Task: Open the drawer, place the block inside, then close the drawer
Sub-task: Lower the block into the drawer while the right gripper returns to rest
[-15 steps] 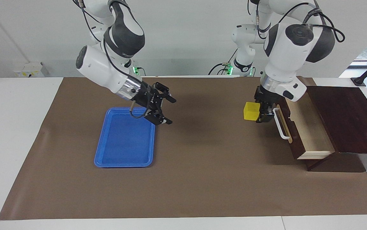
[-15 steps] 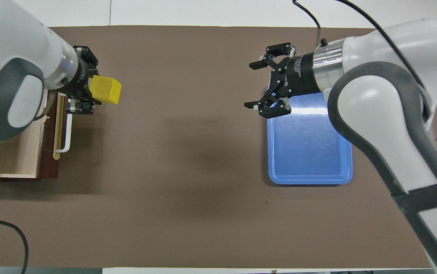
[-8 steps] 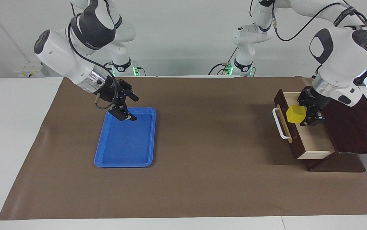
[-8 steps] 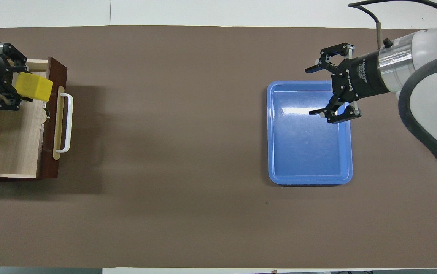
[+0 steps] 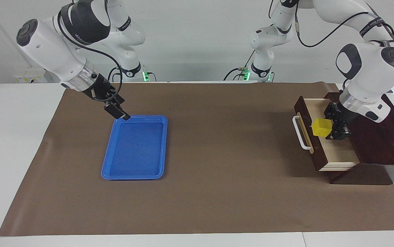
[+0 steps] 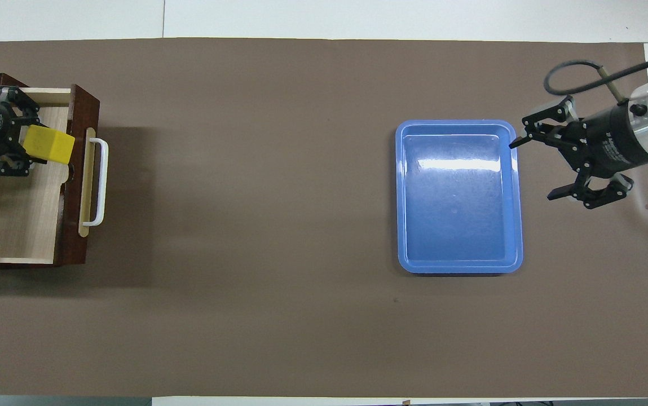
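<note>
Left gripper (image 5: 330,132) clenches the block (image 5: 321,127), holding it over the open drawer (image 5: 334,151).

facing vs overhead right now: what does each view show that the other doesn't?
Facing only: both arms' bases, their full reach, and the wall at the robots' end.

Overhead only: the open right gripper seen jaws apart, beside the flat blue plastic tray; in the facing view it is edge-on.

Both: the small bright yellow cube held by the shut left gripper over the pale interior of the open dark brown wooden drawer, its white bar handle, and the brown mat.
</note>
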